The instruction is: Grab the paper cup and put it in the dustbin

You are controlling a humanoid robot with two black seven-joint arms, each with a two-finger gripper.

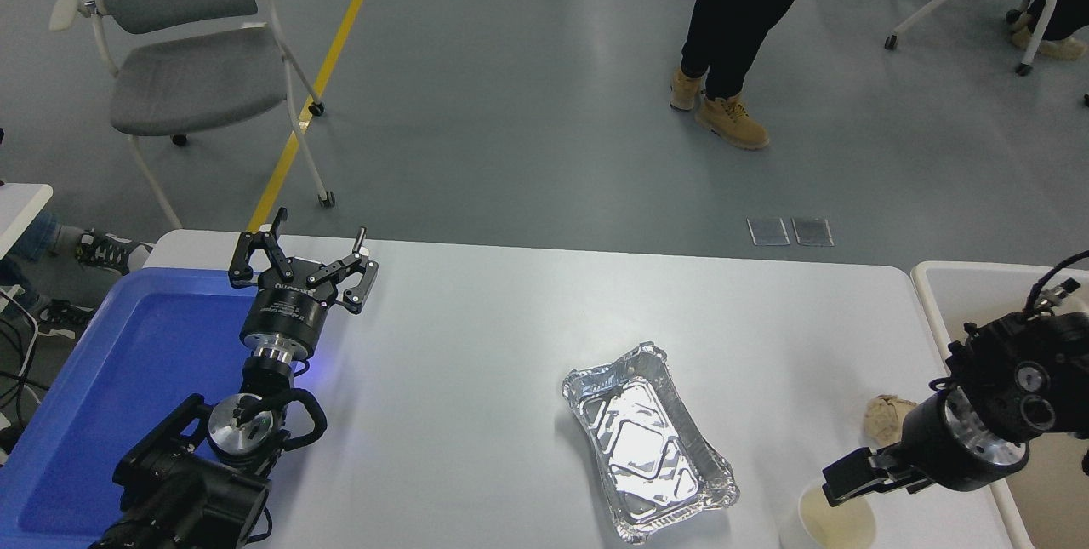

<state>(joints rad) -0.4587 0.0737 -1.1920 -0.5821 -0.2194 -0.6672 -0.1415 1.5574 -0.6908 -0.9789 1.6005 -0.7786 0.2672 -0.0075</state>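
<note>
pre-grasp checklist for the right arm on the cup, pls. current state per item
1. Right gripper at the paper cup: ok, its tip sits over the cup's far rim.
2. Cup upright, mouth up: ok, cream inside shows.
3. Fingers open wide enough for the rim: cannot tell, only one dark tip shows in the head view.
4. Neighbours clear of the grasp: ok, the foil tray lies apart to the left, and the crumpled paper ball lies beyond the cup, partly hidden by the arm.
5. Dustbin reachable: ok, its rim lies along the table's right edge.
6. Left gripper parked at the blue tray: ok.
</note>
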